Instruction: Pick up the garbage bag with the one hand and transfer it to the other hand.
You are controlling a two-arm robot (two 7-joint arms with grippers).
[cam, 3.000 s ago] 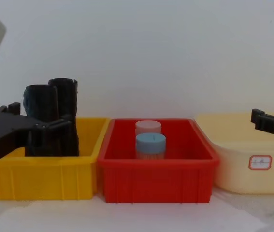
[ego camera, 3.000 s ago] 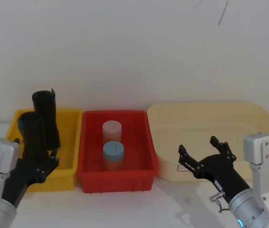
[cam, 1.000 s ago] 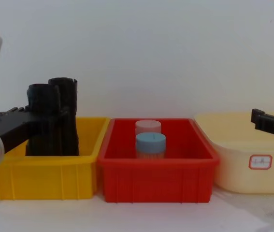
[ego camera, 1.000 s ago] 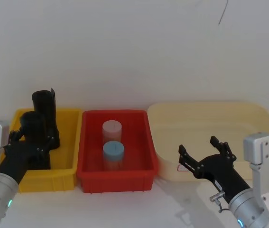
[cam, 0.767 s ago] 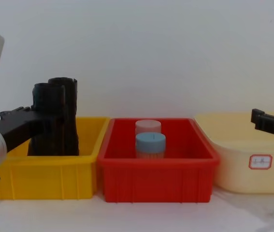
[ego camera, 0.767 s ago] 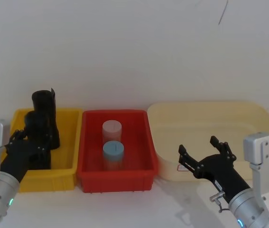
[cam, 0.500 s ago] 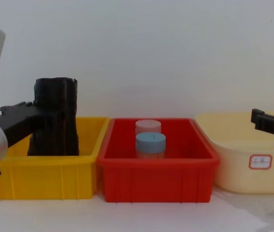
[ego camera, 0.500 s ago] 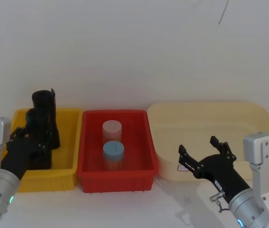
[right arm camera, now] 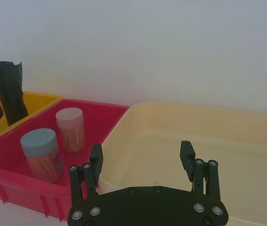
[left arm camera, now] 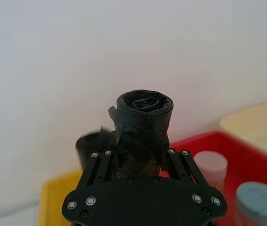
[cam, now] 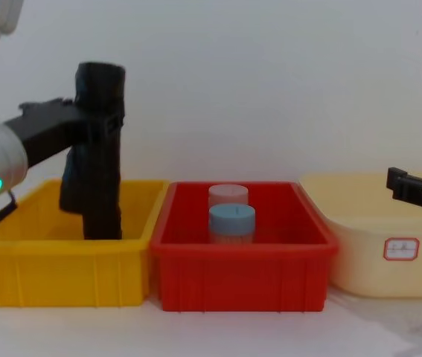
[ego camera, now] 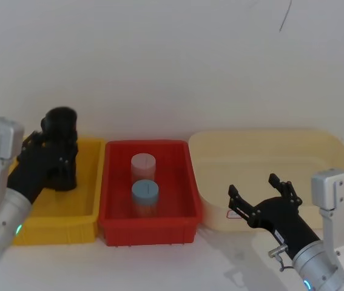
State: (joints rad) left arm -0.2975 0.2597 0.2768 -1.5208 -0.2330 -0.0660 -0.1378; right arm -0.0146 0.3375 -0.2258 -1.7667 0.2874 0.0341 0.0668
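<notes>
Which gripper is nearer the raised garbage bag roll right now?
Left. The left gripper is shut on the garbage bag, holding it over the yellow bin; the right gripper hovers open in front of the cream tub, past the red bin.

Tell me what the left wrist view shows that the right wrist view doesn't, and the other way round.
Left wrist view, not the right wrist one: the left tool shut on the garbage bag, with the bag's rolled top end in plain sight. Right wrist view, not the left wrist one: the right tool, open and holding nothing, and the inside of the cream tub just beyond it. Both share: the red bin with the pink-lidded jar and the blue-lidded jar, the yellow bin, a second black roll standing in it, and part of the cream tub.
</notes>
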